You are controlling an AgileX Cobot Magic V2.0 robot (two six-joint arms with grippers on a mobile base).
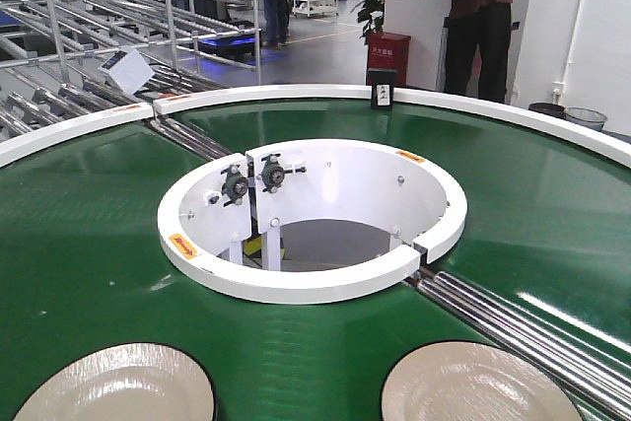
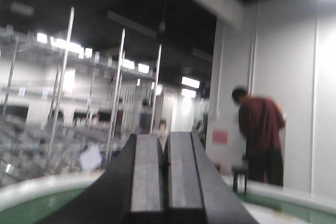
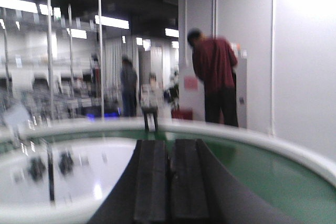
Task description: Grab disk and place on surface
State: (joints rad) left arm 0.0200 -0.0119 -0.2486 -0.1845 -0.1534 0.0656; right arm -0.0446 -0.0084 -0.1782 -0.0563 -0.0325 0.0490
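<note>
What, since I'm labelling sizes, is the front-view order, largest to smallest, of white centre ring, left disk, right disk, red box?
1. white centre ring
2. left disk, right disk: alike, both cropped
3. red box

The left gripper [image 2: 165,140] and right gripper [image 3: 170,143] each have 2 flat, dark grey, slab-like fingers [image 2: 147,182].

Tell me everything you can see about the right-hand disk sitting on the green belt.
The right disk is a round, shallow, off-white plate with a thin dark rim and a glossy, faintly streaked face. It lies flat on the green conveyor belt at the bottom of the front view, its lower part cut off by the frame. Silver rollers run just past its upper right. Nothing else touches it.
</note>
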